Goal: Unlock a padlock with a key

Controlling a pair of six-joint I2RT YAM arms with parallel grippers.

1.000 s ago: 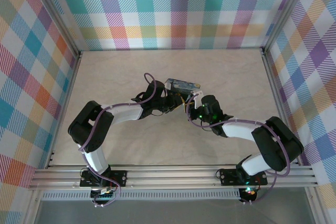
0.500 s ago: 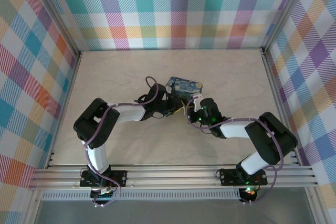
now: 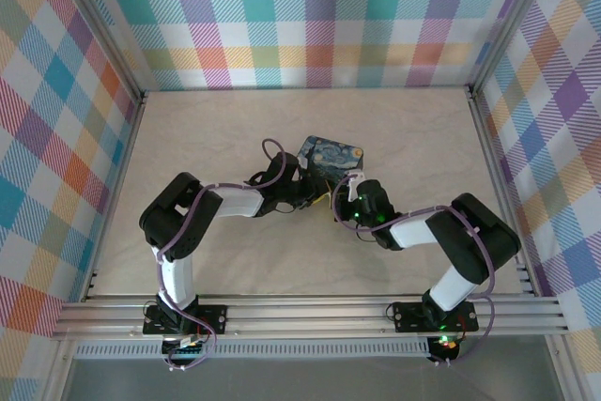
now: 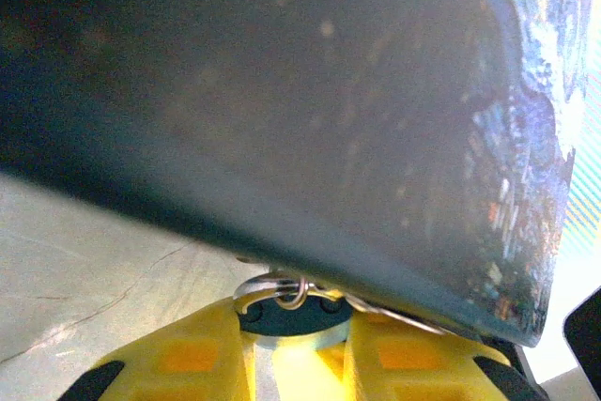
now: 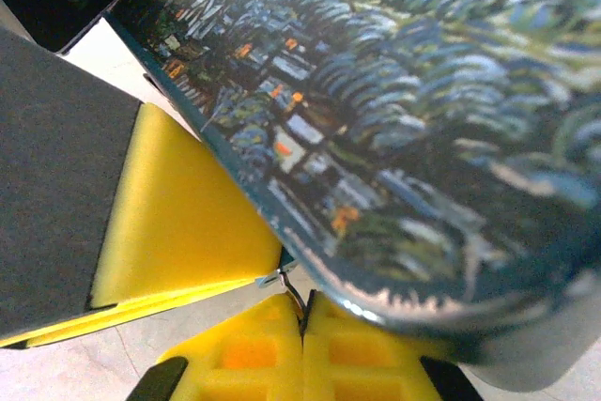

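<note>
Between the yellow fingers (image 4: pixel 188 354) of my left gripper (image 4: pixel 299 326) sits the padlock (image 4: pixel 291 315), a small dark blue-grey round body with a thin wire shackle (image 4: pixel 282 288) on top. My right gripper (image 5: pixel 302 312) is shut on the key (image 5: pixel 299 296), a thin dark sliver whose silvery end reaches towards the left gripper's yellow finger (image 5: pixel 178 223). In the top view the left gripper (image 3: pixel 305 196) and right gripper (image 3: pixel 346 192) meet just below the painting-print box (image 3: pixel 331 154). There the lock and key are too small to make out.
The dark-blue swirly box (image 4: pixel 282 91) hangs close over both sets of fingers, and its printed face (image 5: pixel 423 119) is right above the key. Beige table (image 3: pixel 207 138) lies open to the left, right and back. Plaid walls (image 3: pixel 319 16) close in three sides.
The box has tipped to show more of its printed face. Both grippers have shifted slightly with it, and the right arm's elbow has drawn in to the left.
</note>
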